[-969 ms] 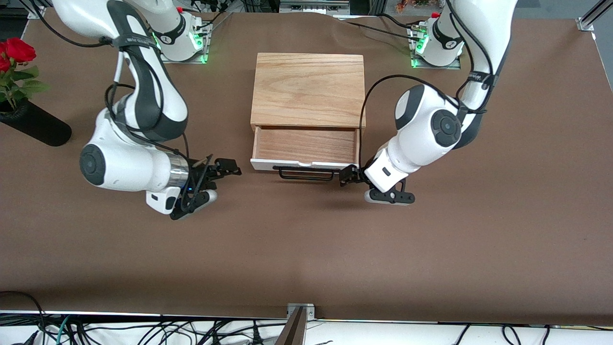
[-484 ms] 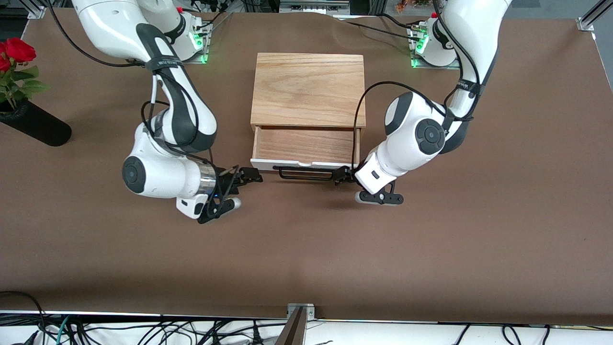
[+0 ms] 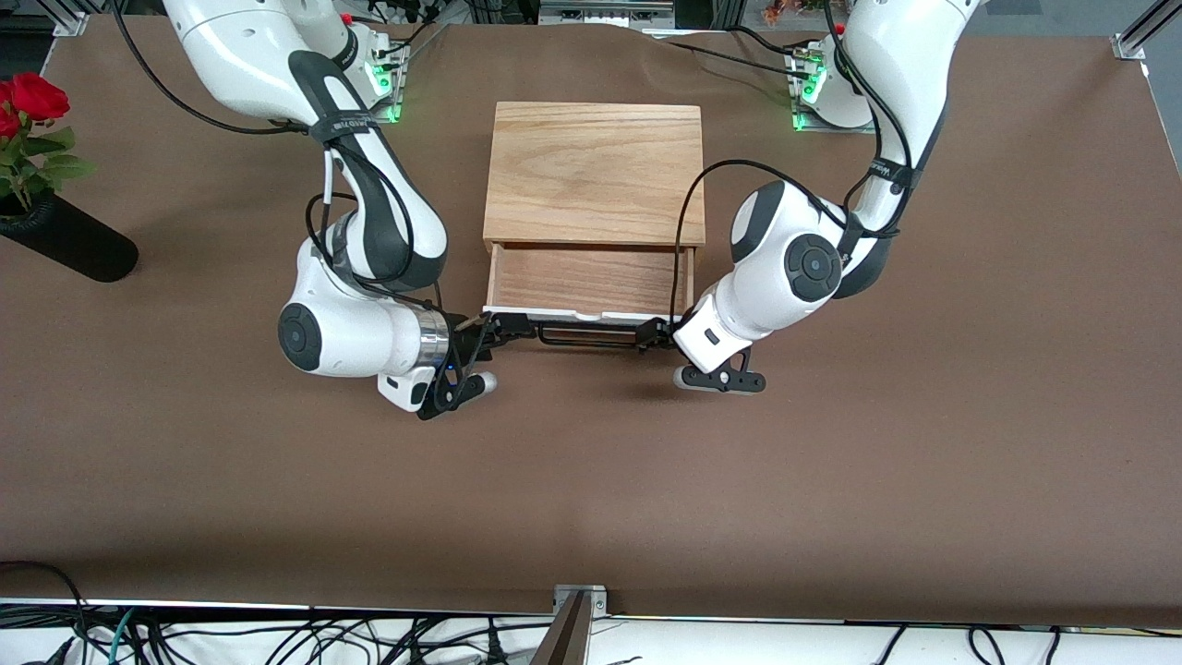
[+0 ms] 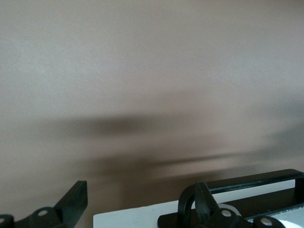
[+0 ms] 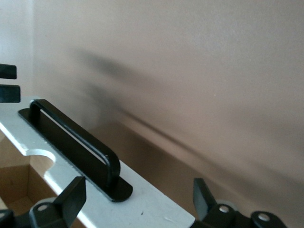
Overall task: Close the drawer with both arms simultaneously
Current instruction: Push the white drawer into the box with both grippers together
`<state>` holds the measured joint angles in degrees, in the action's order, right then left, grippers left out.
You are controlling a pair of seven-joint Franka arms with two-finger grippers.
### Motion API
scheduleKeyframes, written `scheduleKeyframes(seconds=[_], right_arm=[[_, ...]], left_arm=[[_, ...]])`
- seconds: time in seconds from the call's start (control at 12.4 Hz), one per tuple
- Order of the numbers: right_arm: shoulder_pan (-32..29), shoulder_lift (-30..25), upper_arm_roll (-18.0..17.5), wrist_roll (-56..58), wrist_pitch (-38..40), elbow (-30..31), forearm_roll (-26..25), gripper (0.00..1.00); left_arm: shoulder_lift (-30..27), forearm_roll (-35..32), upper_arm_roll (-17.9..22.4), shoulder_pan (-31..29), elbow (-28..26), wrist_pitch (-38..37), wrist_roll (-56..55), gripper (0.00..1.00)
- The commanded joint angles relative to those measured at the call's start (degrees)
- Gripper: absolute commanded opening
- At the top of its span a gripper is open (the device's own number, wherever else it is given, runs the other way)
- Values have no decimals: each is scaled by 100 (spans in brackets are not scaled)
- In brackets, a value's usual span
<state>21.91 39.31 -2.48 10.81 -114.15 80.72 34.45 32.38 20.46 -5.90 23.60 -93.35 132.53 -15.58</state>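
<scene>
The drawer (image 3: 586, 277) stands pulled out of the oak box (image 3: 596, 171), its white front panel (image 3: 517, 315) and black wire handle (image 3: 586, 334) facing the front camera. My right gripper (image 3: 503, 328) is open at the panel's end toward the right arm, and that panel corner (image 5: 156, 209) lies between its fingers (image 5: 71, 197) beside the handle (image 5: 71, 142). My left gripper (image 3: 651, 332) is open at the other end of the handle. In the left wrist view the panel corner (image 4: 133, 217) sits between the fingers (image 4: 76, 197), with the handle (image 4: 256, 183) by one finger.
A black vase (image 3: 65, 240) with red roses (image 3: 28, 97) lies at the right arm's end of the table. Brown tabletop (image 3: 591, 480) stretches from the drawer to the front edge. The arm bases (image 3: 355, 69) stand on either side of the box.
The right gripper has swung in from the open table to the drawer's panel end. The left gripper has edged along the handle toward the drawer. The drawer stays about as far out.
</scene>
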Motion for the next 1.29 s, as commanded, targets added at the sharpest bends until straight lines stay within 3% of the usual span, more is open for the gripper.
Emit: scheduleKeyframes(seconds=[0.0,0.81,1.21], right_arm=[[-11,-11,-15,210,-90,154,114,100],[-20,-28,-15,264,24,374,123,100],[-38,-46,-15,264,507,383,123,100]], left_arm=[[32,125,45,66,72,-17,-7,100],[-56,125,36,101,1,-561,-85,100],[-56,125,-25,92,1,-624,-147,100]])
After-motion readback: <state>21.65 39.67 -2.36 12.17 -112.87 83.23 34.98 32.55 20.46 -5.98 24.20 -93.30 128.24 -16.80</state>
